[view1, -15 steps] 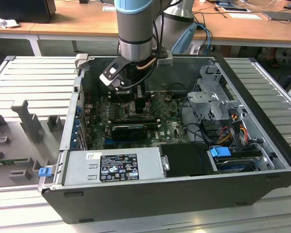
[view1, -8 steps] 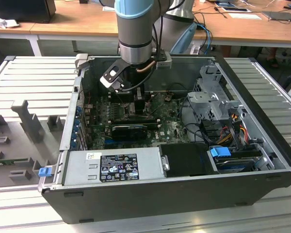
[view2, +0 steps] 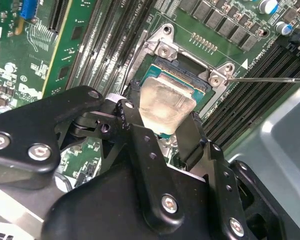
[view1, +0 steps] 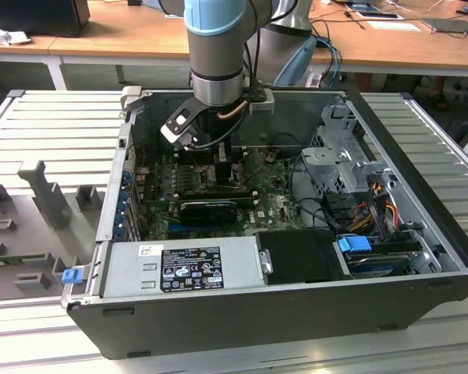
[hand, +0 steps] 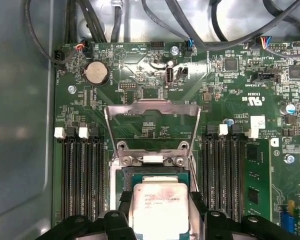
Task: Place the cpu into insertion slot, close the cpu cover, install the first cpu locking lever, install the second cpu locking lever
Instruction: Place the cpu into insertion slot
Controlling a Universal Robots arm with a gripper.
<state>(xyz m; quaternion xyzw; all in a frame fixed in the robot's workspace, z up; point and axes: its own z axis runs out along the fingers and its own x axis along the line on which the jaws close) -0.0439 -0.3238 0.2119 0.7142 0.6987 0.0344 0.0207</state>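
Wooden desks [view1: 125, 35] line the back of the room in the exterior view, and in front of them a grey slatted metal bench [view1: 47, 125] carries a black open computer case [view1: 281, 312] lying on its side. The grey-and-blue robot arm [view1: 218, 47] reaches straight down into the case near its far wall, over the green motherboard [view1: 273, 206]. A long black graphics card [view1: 210, 209] lies nearer the case's middle, and a silver power supply box [view1: 179, 265] sits along its near edge.

In the second wrist view the black two-fingered gripper [view2: 165, 114] is clenched on the cpu [view2: 165, 100], a small flat square chip with a pale silvery-beige top, with one finger on each of two opposite edges. The chip is over the insertion slot [view2: 180, 65], the square dark socket with a metal rim. I cannot tell whether it rests in the socket or hangs just above it. A thin bright metal rod [view2: 270, 79] lies just beside the socket's corner.

In the first wrist view the cpu cover [hand: 151, 105], a thin grey metal frame plate with a square opening, stands raised at the socket's far edge, clear of the chip. Long black memory slots [hand: 80, 175] flank the socket. To place it well, I judge the chip's edges should be square to the rim and it should go down flat, without sliding, since the fingers work close to the socket walls
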